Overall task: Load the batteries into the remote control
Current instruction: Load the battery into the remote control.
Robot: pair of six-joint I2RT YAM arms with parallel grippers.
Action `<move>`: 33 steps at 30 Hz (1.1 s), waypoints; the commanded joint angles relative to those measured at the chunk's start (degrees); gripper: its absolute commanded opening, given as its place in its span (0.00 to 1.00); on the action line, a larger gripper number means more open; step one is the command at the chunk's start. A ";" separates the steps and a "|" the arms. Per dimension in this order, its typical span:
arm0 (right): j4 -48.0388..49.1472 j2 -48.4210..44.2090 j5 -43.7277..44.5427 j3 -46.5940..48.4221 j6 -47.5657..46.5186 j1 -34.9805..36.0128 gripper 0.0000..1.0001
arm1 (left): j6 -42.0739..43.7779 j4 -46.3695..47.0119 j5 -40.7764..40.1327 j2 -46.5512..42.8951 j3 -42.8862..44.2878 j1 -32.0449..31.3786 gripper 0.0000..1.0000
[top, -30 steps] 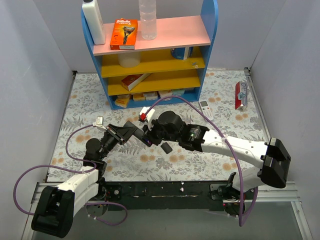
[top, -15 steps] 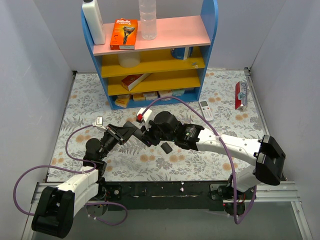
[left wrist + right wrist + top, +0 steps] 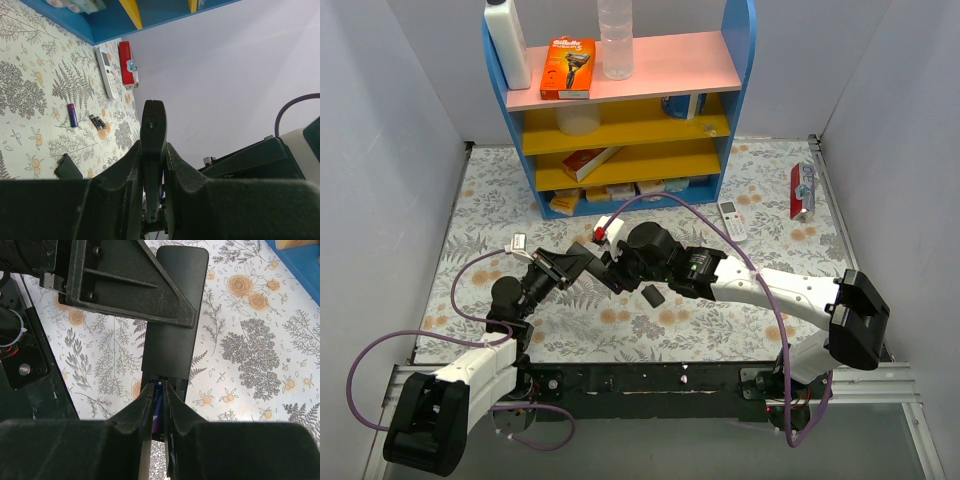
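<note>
My right end effector [image 3: 158,402], nearly closed, pinches a slim purple battery [image 3: 157,412], mostly hidden in the grip, at the end of the flat matte-black remote [image 3: 175,315]. My left end effector [image 3: 153,172] is clamped on that remote. A second battery [image 3: 72,115] lies on the floral counter [image 3: 30,100].

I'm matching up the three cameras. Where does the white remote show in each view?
Top external: the white remote lies on the tablecloth, right of the foot of the blue shelf.
Left wrist: upper left, beside the red pack.
Right wrist: not in it.
Shared landmark: the blue shelf, seen in all three.
</note>
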 commanded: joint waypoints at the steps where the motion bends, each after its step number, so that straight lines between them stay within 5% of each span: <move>1: -2.13 1.32 -2.45 0.34 0.66 -0.02 0.20 | -4.92 4.57 -0.84 -1.00 0.68 0.05 0.00; 7: -2.66 1.76 -3.06 -0.28 0.84 -0.02 0.21 | -5.54 5.27 -1.11 -1.17 0.68 0.05 0.00; 14: -2.14 1.23 -6.49 -1.24 0.57 -0.02 0.01 | -4.75 4.75 -1.64 -1.26 0.51 0.05 0.00; 28: -1.43 0.01 -6.06 -1.34 0.40 -0.02 0.01 | -2.29 3.00 -0.93 -1.17 0.86 0.14 0.00; 33: -2.48 -2.63 -2.54 0.68 -0.39 -0.28 0.16 | 4.55 -3.24 -1.19 -2.49 -0.28 0.05 0.00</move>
